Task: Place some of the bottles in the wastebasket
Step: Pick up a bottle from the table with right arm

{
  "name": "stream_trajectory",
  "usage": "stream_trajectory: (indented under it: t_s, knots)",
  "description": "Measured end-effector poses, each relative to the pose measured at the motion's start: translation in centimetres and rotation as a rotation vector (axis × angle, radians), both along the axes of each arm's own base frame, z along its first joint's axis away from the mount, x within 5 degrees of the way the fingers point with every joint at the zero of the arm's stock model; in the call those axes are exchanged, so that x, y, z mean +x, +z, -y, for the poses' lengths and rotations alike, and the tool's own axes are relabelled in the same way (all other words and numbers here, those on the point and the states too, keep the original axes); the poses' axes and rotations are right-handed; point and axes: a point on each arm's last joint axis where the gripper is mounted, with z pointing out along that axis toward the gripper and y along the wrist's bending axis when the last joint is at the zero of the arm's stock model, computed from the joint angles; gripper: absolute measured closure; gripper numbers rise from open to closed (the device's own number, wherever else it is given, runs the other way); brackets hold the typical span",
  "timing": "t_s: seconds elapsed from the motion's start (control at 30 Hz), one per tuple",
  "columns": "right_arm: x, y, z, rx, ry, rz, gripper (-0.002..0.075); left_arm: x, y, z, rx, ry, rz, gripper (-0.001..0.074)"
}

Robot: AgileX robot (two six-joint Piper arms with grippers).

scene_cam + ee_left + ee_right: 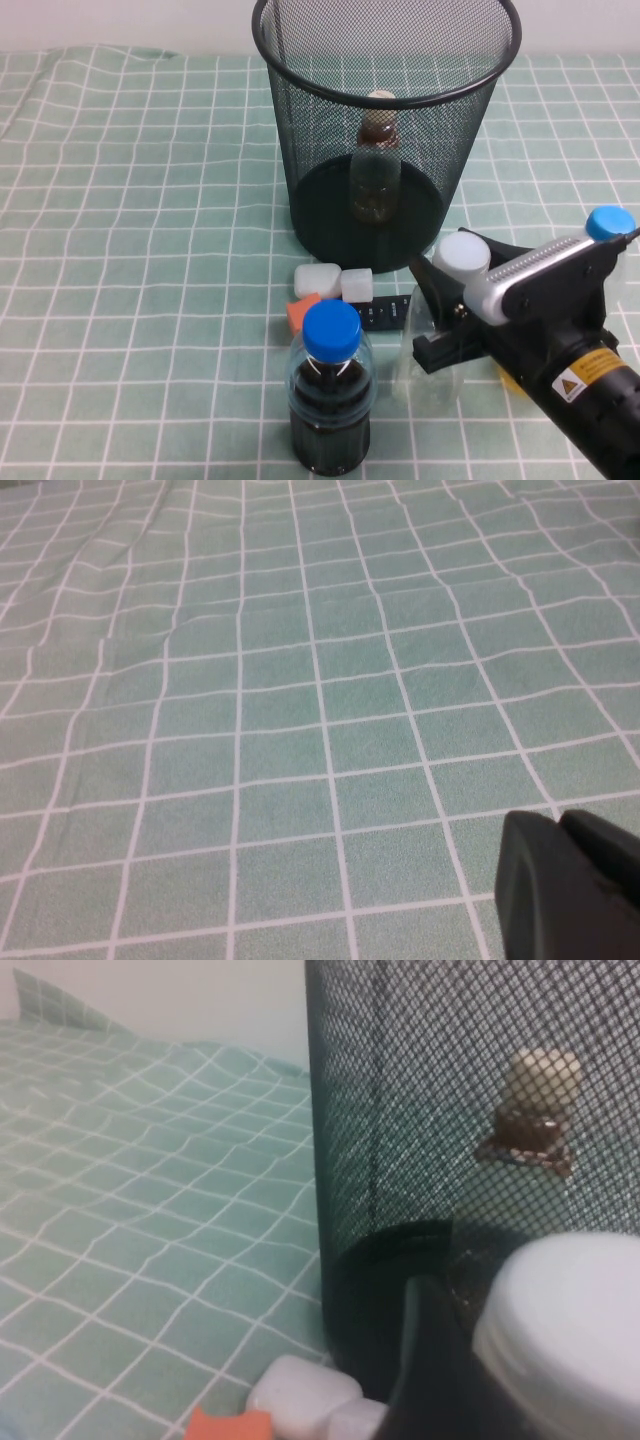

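Note:
The black wire-mesh wastebasket (385,110) stands at the back centre, and the right wrist view shows it close up (420,1110). The slim bottle (377,165) with cream cap and brown neck label stands inside it and shows through the mesh in the right wrist view (540,1110). My right gripper (452,258) is shut on the neck of the bigger clear bottle (418,345), just under its white cap (575,1325), in front of the basket. My left gripper (558,828) is out of the high view; its fingers are together over bare cloth, holding nothing.
A blue-capped bottle of dark liquid (330,400) stands at the front centre. A blue-capped yellow bottle (610,222) is behind my right arm. Two white blocks (335,282), an orange block (302,312) and a flat black object (385,315) lie before the basket.

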Motion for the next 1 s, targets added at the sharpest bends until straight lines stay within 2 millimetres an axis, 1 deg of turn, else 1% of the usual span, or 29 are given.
stream_trajectory:
  t_s: [0.1,0.13,0.27,0.4,0.47,0.53,0.7,0.8,0.9,1.0]
  knots:
    - [0.1,0.8,-0.5,-0.013,0.029,-0.034,0.0694,0.0,0.0,0.0,0.000,0.000,0.000,0.0738]
    - [0.1,1.1,-0.7,-0.028,0.048,-0.058,0.0732,0.0,0.0,0.0,0.000,0.000,0.000,0.0738]
    - [0.0,3.3,-1.5,-0.073,0.107,-0.192,0.0729,0.0,0.0,0.0,0.000,0.000,0.000,0.0738]
    - [-0.2,5.8,-1.3,-0.096,0.163,-0.275,0.0729,0.0,0.0,0.0,0.000,0.000,0.000,0.0738]
    - [-0.3,6.6,-1.2,-0.093,0.193,-0.297,0.0729,0.0,0.0,0.0,0.000,0.000,0.000,0.0738]
    - [-0.2,7.3,-1.0,-0.089,0.206,-0.306,0.0728,0.0,0.0,0.0,0.000,0.000,0.000,0.0738]
    - [0.5,8.0,-0.5,-0.090,0.223,-0.361,0.0727,0.0,0.0,0.0,0.000,0.000,0.000,0.0738]
    - [0.8,8.3,0.1,-0.085,0.245,-0.499,0.0727,0.0,0.0,0.0,0.000,0.000,0.000,0.0738]
    - [1.3,9.3,1.4,-0.121,0.207,-0.633,0.0727,0.0,0.0,0.0,0.000,0.000,0.000,0.0738]
    - [1.6,10.7,2.1,-0.149,0.150,-0.676,0.0727,0.0,0.0,0.0,0.000,0.000,0.000,0.0738]
